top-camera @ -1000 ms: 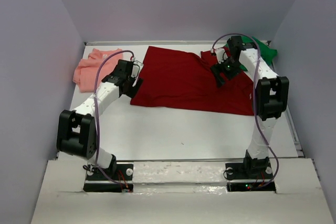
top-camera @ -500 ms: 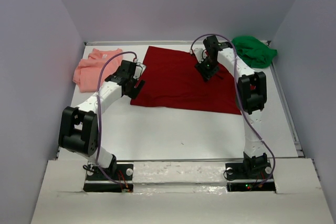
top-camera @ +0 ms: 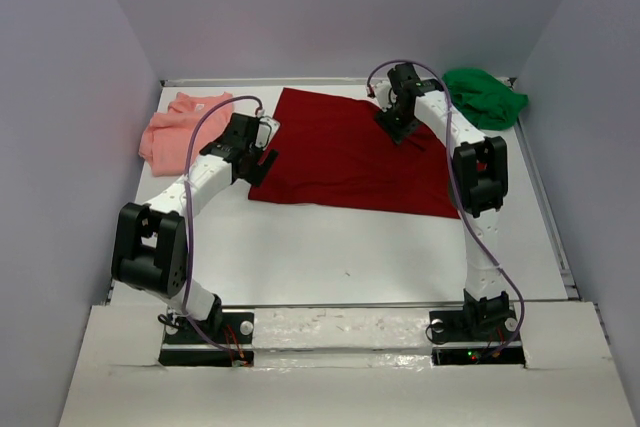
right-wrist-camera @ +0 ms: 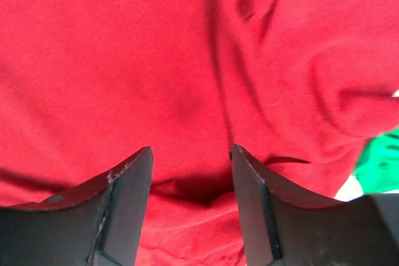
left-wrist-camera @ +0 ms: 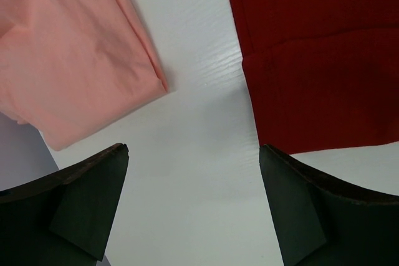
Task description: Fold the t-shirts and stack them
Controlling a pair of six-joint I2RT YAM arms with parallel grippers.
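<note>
Between pink shirt [left-wrist-camera: 68,48] and red shirt [left-wrist-camera: 324,54] edges, left jaws wide; right jaws half-open over red.

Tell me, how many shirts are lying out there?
3: a dark red shirt spread flat in the middle, a salmon pink shirt at the far left, and a green shirt bunched at the far right. None looks hidden.

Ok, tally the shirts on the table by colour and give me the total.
Dark red shirt: 1
Pink shirt: 1
Green shirt: 1
Total: 3 shirts
</note>
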